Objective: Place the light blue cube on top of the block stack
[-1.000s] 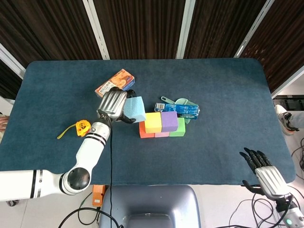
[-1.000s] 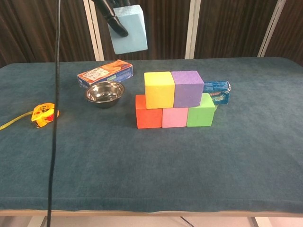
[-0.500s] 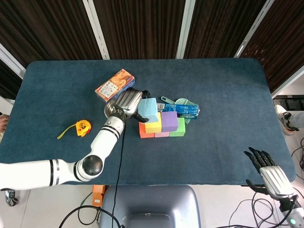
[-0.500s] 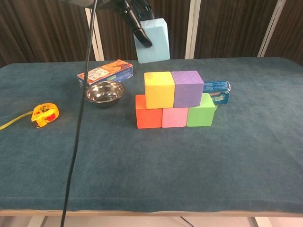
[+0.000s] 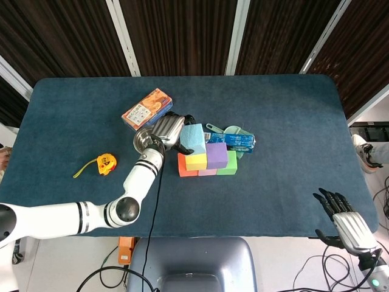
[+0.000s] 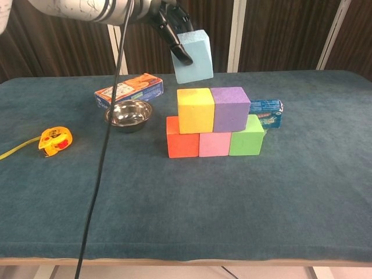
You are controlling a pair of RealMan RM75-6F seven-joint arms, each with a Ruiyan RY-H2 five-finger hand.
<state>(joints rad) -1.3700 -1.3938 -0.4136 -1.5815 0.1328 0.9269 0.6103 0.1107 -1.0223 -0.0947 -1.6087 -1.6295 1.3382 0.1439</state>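
My left hand (image 5: 166,129) (image 6: 174,30) grips the light blue cube (image 5: 193,138) (image 6: 196,57) and holds it in the air, tilted, just above the yellow block (image 5: 196,161) (image 6: 195,110). The stack has a red block (image 6: 182,142), a pink block (image 6: 214,143) and a green block (image 6: 246,138) along the bottom, with the yellow block and a purple block (image 5: 216,154) (image 6: 230,108) on top. A small gap shows between the cube and the yellow block in the chest view. My right hand (image 5: 342,218) hangs open off the table's near right corner.
A steel bowl (image 6: 128,114) and an orange box (image 6: 129,90) lie left of the stack. A blue packet (image 6: 266,111) and a teal scoop (image 5: 230,130) sit behind it. A yellow tape measure (image 6: 54,139) lies at the far left.
My left hand has carried the light blue cube to the right and lowered it, from beside the stack to just over the yellow block. The right hand has barely moved.
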